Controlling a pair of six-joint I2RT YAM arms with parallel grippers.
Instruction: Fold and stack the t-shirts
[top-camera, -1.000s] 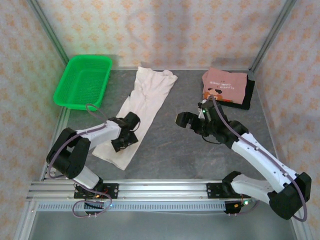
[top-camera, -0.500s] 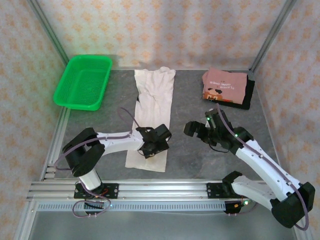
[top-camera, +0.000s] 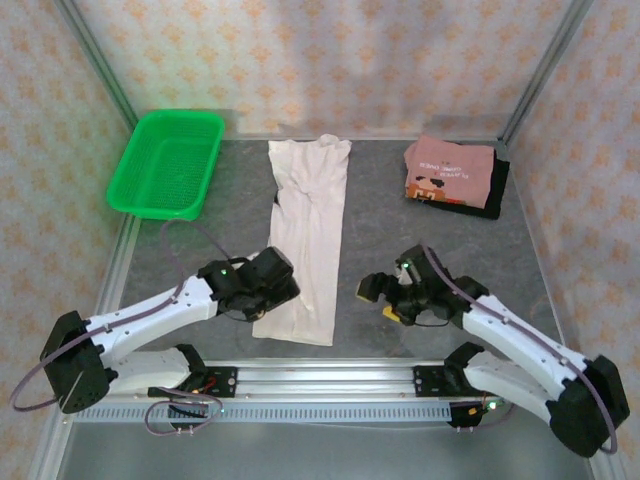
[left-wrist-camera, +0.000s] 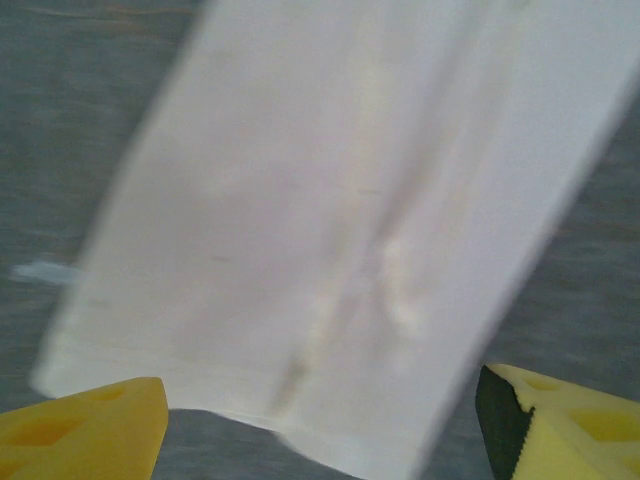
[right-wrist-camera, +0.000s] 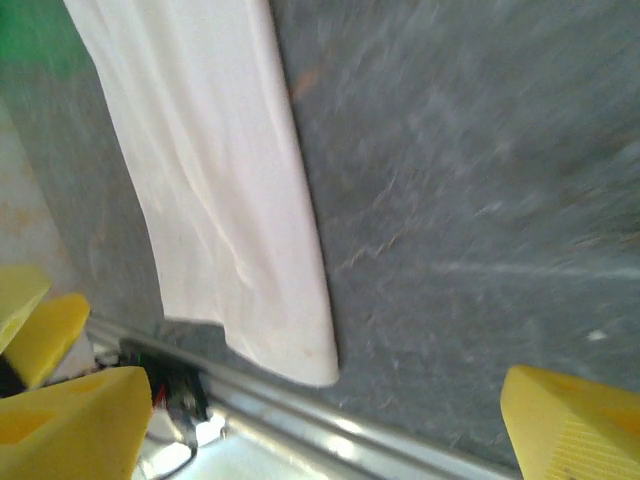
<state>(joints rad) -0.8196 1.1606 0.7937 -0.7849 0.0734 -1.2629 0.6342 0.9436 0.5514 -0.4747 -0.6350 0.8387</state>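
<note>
1. The cream-white t-shirt (top-camera: 308, 235) lies on the table (top-camera: 400, 220) as a long narrow strip, one short end toward the arm bases
2. The left gripper (top-camera: 272, 290) sits at the left edge of the strip's near end; its wrist view shows its yellow fingers (left-wrist-camera: 90, 430) spread wide over the cloth
3. The right gripper (top-camera: 380, 297) is right of the strip's near end, apart from it, its jaws also wide apart
4. The dusty-pink t-shirt (top-camera: 448, 172) rests folded on the black t-shirt (top-camera: 497, 188), well right of the strip's far end
5. The green basket (top-camera: 165, 160) stands left of that far end
</note>
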